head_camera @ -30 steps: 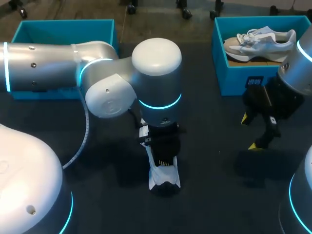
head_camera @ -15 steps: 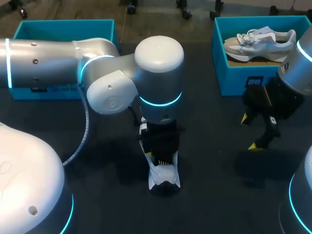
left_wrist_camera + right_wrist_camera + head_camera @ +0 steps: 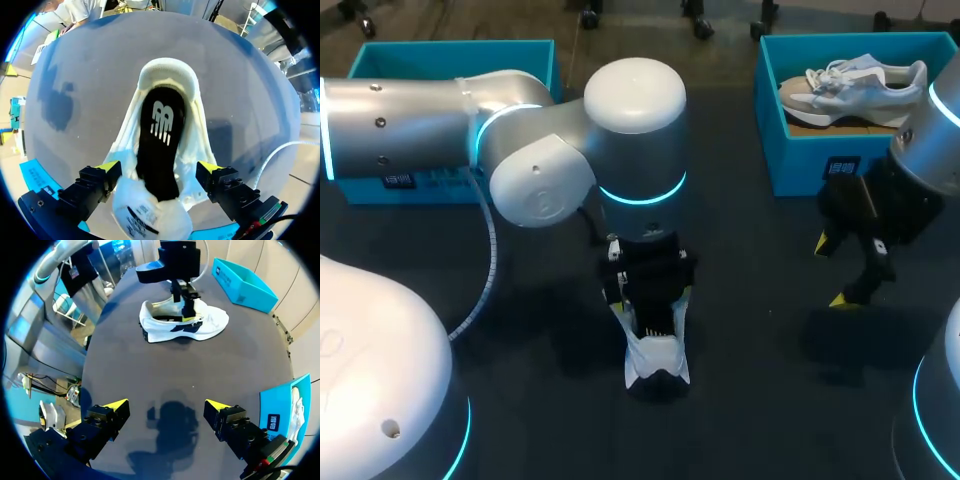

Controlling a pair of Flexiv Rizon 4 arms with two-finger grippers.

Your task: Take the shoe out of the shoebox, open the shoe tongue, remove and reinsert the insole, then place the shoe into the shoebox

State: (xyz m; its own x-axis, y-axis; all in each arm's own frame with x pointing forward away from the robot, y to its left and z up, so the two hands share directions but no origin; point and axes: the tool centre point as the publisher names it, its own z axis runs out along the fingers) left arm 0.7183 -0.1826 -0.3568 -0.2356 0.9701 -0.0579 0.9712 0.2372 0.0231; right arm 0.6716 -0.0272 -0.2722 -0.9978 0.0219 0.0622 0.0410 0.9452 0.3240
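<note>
the white mesh sneaker (image 3: 658,360) stands near the middle of the dark counter (image 3: 750,330), directly under the silver left arm (image 3: 570,160). the left jaws are spread wide, one yellow tip on each side of the sneaker's collar, gripping nothing. the black foam insole (image 3: 159,145) lies inside, and the white padded tongue (image 3: 145,215) is folded toward the jaws.

a descent off-centre could crush the soft collar or tip the sneaker. a pinch that catches the tongue along with the insole could drag the whole sneaker up. the right jaws, also spread and gripping nothing, hang well apart, so nothing steadies it.

the sneaker sits well apart from the left teal cardboard shoebox (image 3: 535,65) and the right teal shoebox (image 3: 770,150), which holds a second pale sneaker (image 3: 855,85). the right arm (image 3: 920,170) is near that box's wall and could clip it.
</note>
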